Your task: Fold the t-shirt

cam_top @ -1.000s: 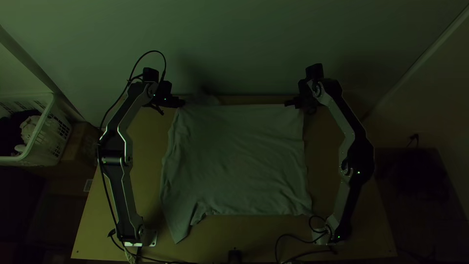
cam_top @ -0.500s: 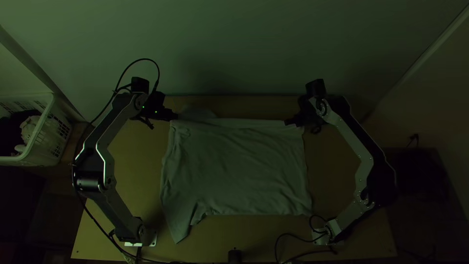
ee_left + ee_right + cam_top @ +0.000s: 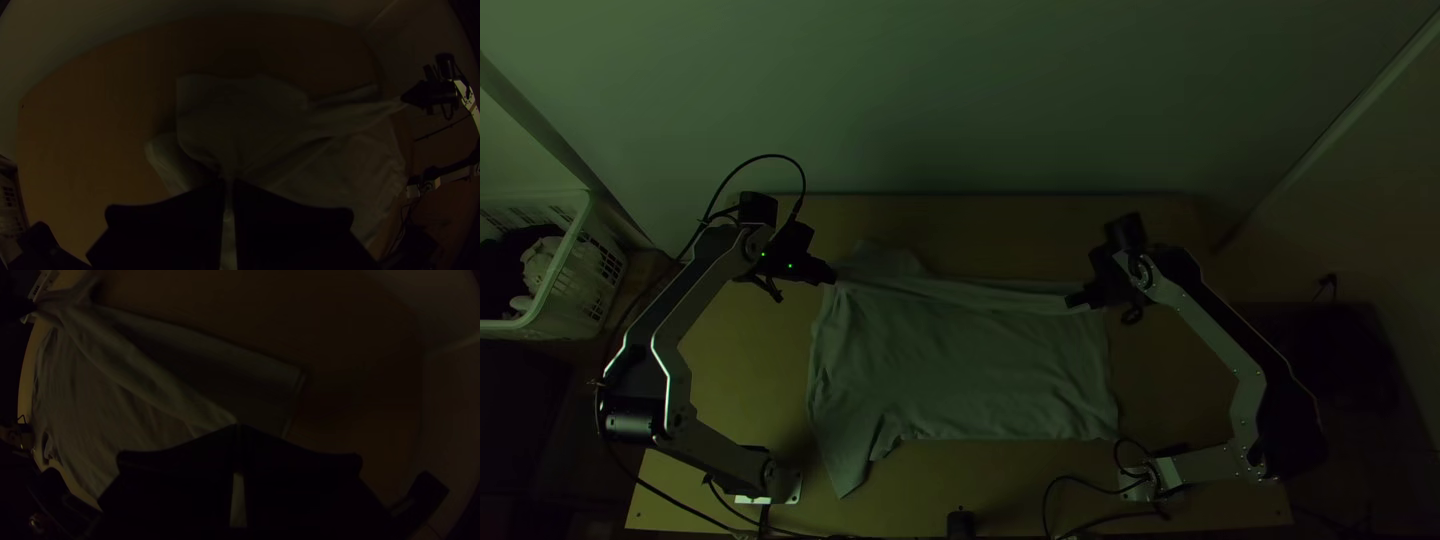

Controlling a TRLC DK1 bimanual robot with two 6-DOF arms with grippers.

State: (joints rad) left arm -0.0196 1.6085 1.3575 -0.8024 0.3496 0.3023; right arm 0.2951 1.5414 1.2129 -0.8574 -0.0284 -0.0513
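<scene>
Drawing the far part of the t-shirt (image 3: 960, 365) nearer with both arms, apparently making the fold.
Pinching cloth at one end in the left gripper (image 3: 831, 275) and at the other in the right gripper (image 3: 1073, 300); moving both back from the far side of the tabletop (image 3: 1040, 490) since the earlier views, leaving the near edge lying undisturbed and a strip trailing beyond. Probably needing more travel, then an even lowering; risking a skewed crease.
</scene>
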